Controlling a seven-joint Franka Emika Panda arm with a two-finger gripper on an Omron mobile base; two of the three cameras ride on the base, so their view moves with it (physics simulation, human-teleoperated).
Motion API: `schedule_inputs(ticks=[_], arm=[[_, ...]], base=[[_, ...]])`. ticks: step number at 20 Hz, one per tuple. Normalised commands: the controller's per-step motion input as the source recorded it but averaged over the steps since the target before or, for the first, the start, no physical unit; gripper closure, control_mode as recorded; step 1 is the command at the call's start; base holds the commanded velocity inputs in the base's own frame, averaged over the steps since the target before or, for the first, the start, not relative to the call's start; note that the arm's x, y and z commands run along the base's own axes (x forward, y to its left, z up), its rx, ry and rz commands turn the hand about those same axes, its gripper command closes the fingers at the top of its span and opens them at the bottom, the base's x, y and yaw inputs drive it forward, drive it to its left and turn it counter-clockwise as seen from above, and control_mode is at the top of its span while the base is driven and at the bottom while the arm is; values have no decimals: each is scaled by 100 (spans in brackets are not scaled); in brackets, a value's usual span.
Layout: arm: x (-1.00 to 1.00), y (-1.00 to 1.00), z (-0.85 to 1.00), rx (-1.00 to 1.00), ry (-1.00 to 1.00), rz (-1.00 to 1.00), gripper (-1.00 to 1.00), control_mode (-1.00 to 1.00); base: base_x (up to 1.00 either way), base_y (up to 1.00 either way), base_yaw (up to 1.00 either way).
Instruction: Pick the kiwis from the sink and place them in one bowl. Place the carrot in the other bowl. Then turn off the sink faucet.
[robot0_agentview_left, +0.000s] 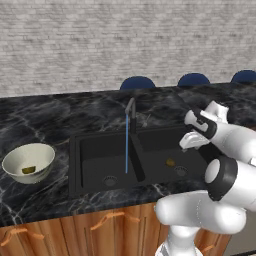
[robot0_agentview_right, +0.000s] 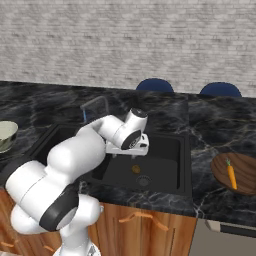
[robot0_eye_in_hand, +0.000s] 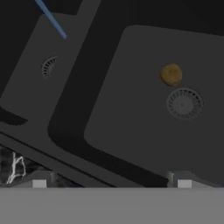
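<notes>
Lower the wide-open gripper (robot0_eye_in_hand: 112, 183) squarely over the brown kiwi (robot0_eye_in_hand: 170, 74) beside the right basin's drain (robot0_eye_in_hand: 184, 103)

A: What carries everything here?

B: A black marble table (robot0_agentview_left: 45, 115) with pale veins, and the black double-basin sink (robot0_agentview_left: 80, 165) set into it. I'll place the rest from the sink.

A: What sits on the marble?

B: Left of the sink, well apart from it, the off-white bowl (robot0_agentview_left: 37, 152) rests on the table near its front edge. Right of the sink, the brown cutting board (robot0_agentview_right: 245, 170) lies on the marble, cut off by the picture's edge. Behind the sink's divider the dark faucet (robot0_agentview_left: 131, 111) rises.

A: And in the basins?

B: A small brownish kiwi (robot0_eye_in_hand: 171, 74), I think, just beside the right basin's drain (robot0_eye_in_hand: 184, 103).
</notes>
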Motion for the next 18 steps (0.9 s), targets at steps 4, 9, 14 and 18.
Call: schedule_inputs(ticks=[4,9,14,18], arm=[[17,0,-38,0,0,0,-100,-100],[22,0,-37,0,0,0,-100,-100],[23,0,-34,0,0,0,-100,-100],[27,0,-29,0,0,0,-100,-100]], base=[[0,0,0],[0,0,0],[0,0,0],[0,0,0]])
